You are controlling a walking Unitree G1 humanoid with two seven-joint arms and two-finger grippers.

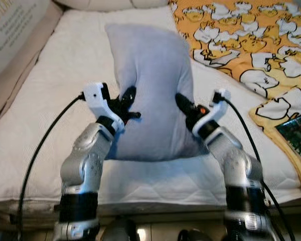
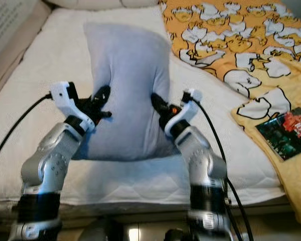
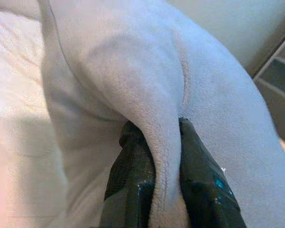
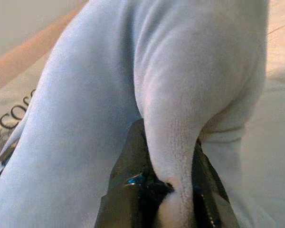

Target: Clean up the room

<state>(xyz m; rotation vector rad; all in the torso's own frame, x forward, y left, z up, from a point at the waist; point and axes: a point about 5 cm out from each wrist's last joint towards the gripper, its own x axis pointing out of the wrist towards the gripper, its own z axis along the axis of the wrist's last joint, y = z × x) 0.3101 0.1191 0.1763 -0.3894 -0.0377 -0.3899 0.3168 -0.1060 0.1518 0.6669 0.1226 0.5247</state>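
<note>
Pillow (image 1: 153,85), pale grey and soft, stands upright on the white quilted mattress (image 1: 55,100) of the bed, gripped at both sides around mid-height. On the robot's left, the left pincer (image 1: 129,103) is closed on a fold of the pillow's edge; its wrist camera shows the fabric squeezed into a ridge between the two black fingers (image 3: 133,171). On the other side, the right pincer (image 1: 183,104) is likewise clamped on a pinched fold of the pillow, the cloth bunched between its fingers (image 4: 128,185). A yellow blanket (image 1: 251,35) printed with white ducks lies over the far right part of the bed. Near the blanket's lower right edge lies a dark printed packet (image 2: 286,133).
</note>
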